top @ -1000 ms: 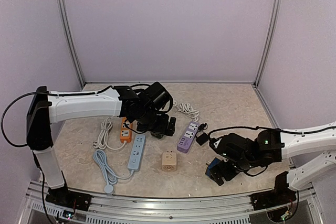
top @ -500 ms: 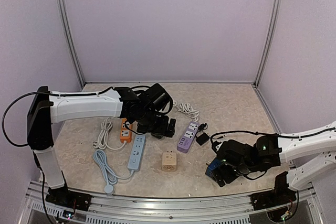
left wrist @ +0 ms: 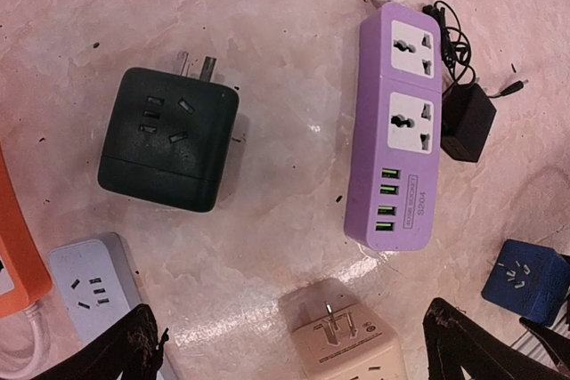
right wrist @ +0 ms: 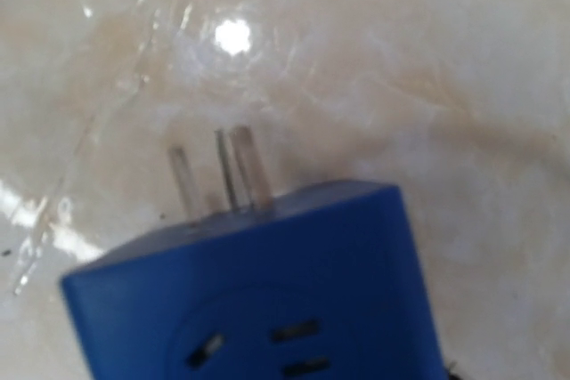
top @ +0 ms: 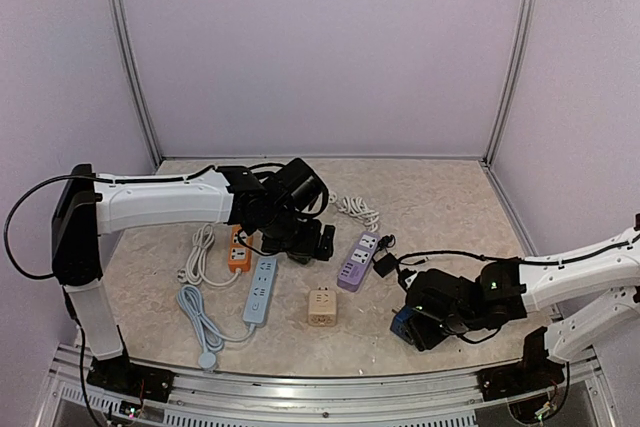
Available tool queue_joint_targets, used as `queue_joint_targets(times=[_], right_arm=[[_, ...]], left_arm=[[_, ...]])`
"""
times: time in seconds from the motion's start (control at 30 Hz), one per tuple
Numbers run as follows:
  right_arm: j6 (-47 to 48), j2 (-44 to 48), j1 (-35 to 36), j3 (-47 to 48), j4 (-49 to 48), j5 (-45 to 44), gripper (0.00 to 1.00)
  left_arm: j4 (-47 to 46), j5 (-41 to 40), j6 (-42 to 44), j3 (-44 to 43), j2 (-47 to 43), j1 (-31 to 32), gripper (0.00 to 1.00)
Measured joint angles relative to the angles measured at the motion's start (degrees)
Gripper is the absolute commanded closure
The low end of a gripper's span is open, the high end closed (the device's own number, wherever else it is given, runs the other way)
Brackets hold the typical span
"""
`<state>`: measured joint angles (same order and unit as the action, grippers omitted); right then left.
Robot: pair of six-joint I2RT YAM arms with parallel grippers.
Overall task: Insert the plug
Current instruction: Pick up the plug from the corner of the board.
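Note:
The plug, a blue cube (top: pixel 404 325) with metal prongs, lies on the table at the right front. It fills the lower half of the right wrist view (right wrist: pixel 267 291), prongs pointing away and a socket face toward the camera. My right gripper (top: pixel 416 323) is down at the cube; its fingers are hidden, so I cannot tell whether they grip it. My left gripper (left wrist: pixel 298 346) hovers open above the middle of the table, one fingertip (left wrist: pixel 132 349) at each lower corner of its view. A purple power strip (left wrist: pixel 396 122) (top: pixel 358 260) lies between the arms.
A black cube adapter (left wrist: pixel 169 135) lies on its side left of the purple strip. A beige adapter (top: pixel 321 307) (left wrist: pixel 347 340), a light blue strip (top: pixel 261 289), an orange strip (top: pixel 238 250), a small black charger (top: pixel 385 265) and coiled white cables (top: pixel 200 252) lie around.
My right arm has sunk lower onto the blue cube. The left arm has not moved.

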<state>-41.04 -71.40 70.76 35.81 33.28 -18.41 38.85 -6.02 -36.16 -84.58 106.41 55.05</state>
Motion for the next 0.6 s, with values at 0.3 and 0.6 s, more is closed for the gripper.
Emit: queue_joint_targets(times=[0.3,0.6], right_arm=[[2.2,3.4,0.0,-1.0,-1.1,1.2,1.00],[8.6,29.9,0.0,-1.2,-4.7,6.9,1.00]], left_arm=[[-1.4,0.4,0.7,2.1,-0.1,0.0,0.01],[-5.4,3.0,6.5,4.3,-6.6,2.1,0.01]])
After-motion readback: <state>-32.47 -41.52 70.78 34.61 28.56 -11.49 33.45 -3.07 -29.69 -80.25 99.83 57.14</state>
